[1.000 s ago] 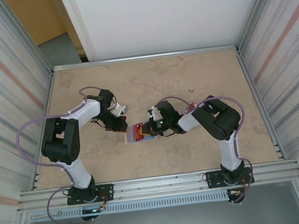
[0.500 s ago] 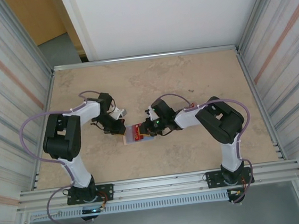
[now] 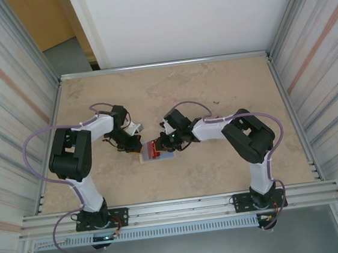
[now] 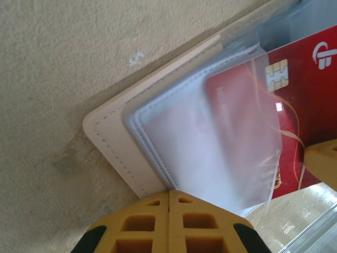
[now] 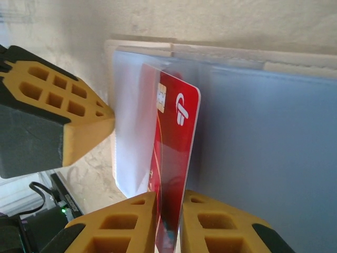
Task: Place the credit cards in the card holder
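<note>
The credit card (image 5: 174, 137) is part-way into the card holder (image 4: 121, 145) now. Its leading edge is tucked under the frosted pocket and its chip end is outside. Over the last second the right gripper (image 5: 168, 197) has turned a little over the holder but hardly shifted, and the left gripper (image 4: 169, 203) has dropped to the holder's left edge. To my eye the insertion is under way but not finished; the card wants sliding deeper before it's let go.

The holder lies open and flat on the table (image 3: 214, 91), between the two grippers. The right jaws are pinched on the card's trailing edge, with the card tilted up off the holder. The left jaws are clenched together with nothing plainly between them, tips against the holder's beige border — steadying it, I'd guess.

Counting: one holder, two grippers, and one red card I'm sure of. A red patch shows through the frosted pocket — this card or a second one, I can't tell.
</note>
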Motion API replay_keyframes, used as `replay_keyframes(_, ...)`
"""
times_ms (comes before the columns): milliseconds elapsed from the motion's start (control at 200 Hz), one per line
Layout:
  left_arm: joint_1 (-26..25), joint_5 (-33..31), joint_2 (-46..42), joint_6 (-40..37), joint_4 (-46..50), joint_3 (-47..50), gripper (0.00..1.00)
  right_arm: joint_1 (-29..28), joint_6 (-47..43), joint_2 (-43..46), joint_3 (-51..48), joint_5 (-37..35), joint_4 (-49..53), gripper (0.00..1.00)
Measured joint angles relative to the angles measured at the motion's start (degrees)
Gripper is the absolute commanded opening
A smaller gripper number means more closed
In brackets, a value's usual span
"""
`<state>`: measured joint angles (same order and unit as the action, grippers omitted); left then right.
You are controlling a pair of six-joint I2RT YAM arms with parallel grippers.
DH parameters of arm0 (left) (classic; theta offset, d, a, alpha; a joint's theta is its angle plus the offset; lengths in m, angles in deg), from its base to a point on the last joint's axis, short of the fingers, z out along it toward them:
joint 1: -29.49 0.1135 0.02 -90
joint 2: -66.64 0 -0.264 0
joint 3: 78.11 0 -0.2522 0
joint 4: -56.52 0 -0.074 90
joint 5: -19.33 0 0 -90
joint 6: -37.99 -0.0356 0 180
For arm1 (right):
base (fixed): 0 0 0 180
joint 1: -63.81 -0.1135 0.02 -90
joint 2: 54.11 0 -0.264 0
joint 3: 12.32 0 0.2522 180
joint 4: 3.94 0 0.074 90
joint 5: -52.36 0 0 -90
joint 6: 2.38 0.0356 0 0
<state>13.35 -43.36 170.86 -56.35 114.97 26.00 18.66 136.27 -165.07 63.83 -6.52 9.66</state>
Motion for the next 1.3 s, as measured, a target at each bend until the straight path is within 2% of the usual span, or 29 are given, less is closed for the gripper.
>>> replay_keyframes(321,-0.1,-0.2,0.0,0.0,0.0,0.0,0.00,-0.6,-2.1,-2.6,3.3,0.0,4.3,0.18)
replay_keyframes(832,1.1,-1.5,-0.1,-0.4,0.0,0.0,0.00,0.9,-5.9,-2.1,6.2,-1.7,12.5,0.30)
replay_keyframes(1298,1.2,-1.7,0.5,-0.6,0.0,-0.1,0.00,1.7,-5.9,-5.4,12.5,-2.7,14.0,0.30)
